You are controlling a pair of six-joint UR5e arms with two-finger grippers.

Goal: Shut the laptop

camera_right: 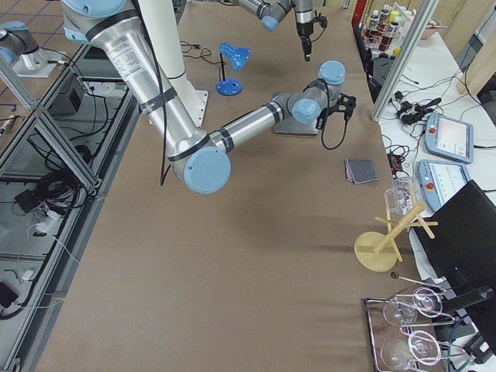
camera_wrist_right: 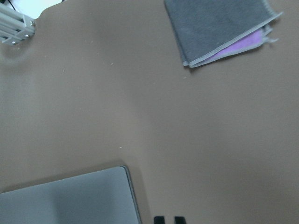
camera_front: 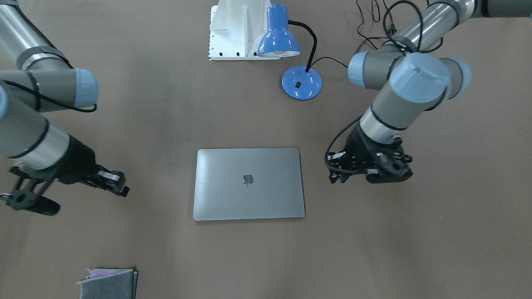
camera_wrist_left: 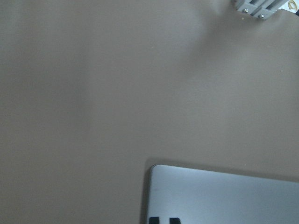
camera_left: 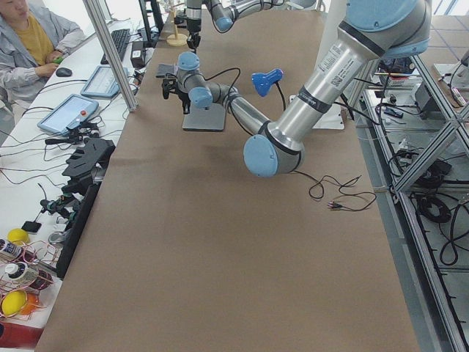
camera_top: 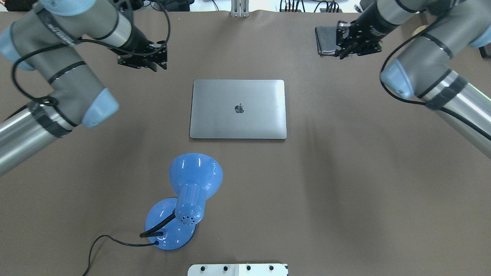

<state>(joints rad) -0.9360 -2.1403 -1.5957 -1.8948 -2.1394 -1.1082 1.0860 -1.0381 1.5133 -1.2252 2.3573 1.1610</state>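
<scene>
From the front: shows the slim space-grey metal laptop (camera_front: 248, 184) flat at mid-table, lid down, logo up, flanked by the left gripper (camera_front: 376, 170) and right gripper (camera_front: 114, 185), both apart from it. From overhead: reads as one closed slab. From the wrists: puts black fingertips (camera_wrist_left: 152, 220) nearly together on each side, gripping nothing. Looks finished; best to stay clear and lift away without brushing the lid.
</scene>
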